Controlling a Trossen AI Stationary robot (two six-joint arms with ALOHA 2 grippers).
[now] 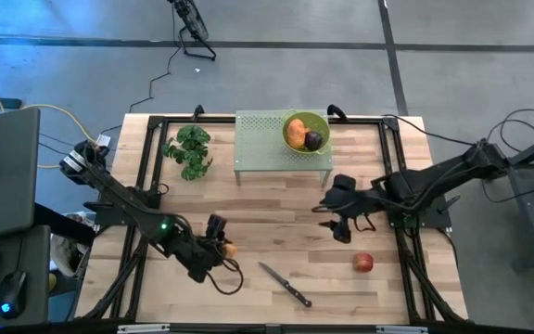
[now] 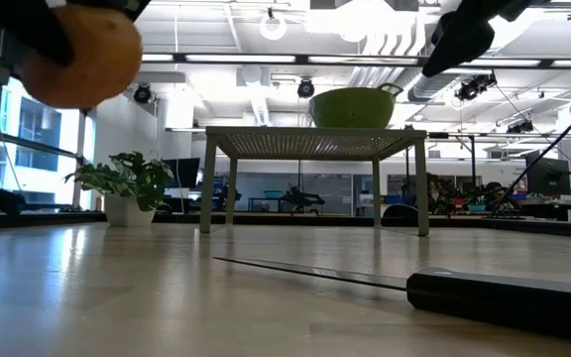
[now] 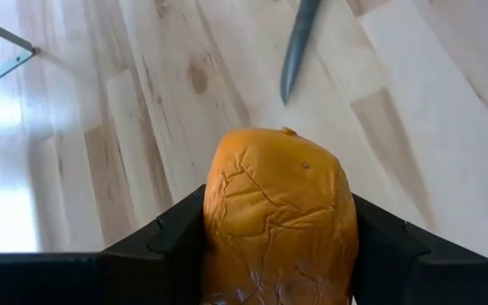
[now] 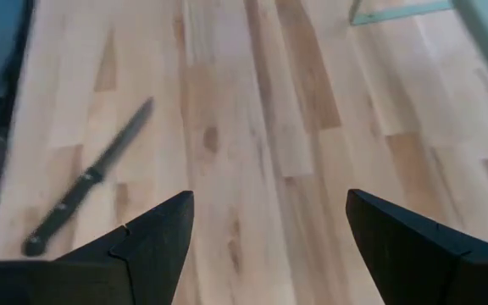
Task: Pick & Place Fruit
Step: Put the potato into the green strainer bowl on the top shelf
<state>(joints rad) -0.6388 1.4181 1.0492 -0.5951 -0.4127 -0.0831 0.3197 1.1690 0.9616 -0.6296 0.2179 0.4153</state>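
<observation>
My left gripper (image 1: pixel 221 245) is near the table's front left, shut on an orange oblong fruit (image 3: pixel 280 212). The low view shows this fruit (image 2: pixel 82 55) well above the tabletop. My right gripper (image 1: pixel 341 224) hovers open right of centre with only bare table between its fingers (image 4: pixel 269 241). A red apple (image 1: pixel 363 263) rests on the wood just nearer the front edge than this gripper. A green bowl (image 1: pixel 306 130) on a green perforated stand (image 1: pixel 267 141) at the back holds an orange fruit (image 1: pixel 295 133) and a dark purple one (image 1: pixel 313 141). My left gripper pinches the orange fruit by its two long sides (image 3: pixel 219 229) between its two fingers, which lie along the fruit. The fingers slant down toward the table. The fruit's rounded end (image 3: pixel 282 140) sticks out past the fingertips, and the fruit is lifted clear of the table.
A black-handled knife (image 1: pixel 286 284) lies near the front edge between the two grippers, its handle (image 2: pixel 504 293) close in the low view. A green leafy plant (image 1: pixel 189 150) stands at the back left. A black frame edges the table.
</observation>
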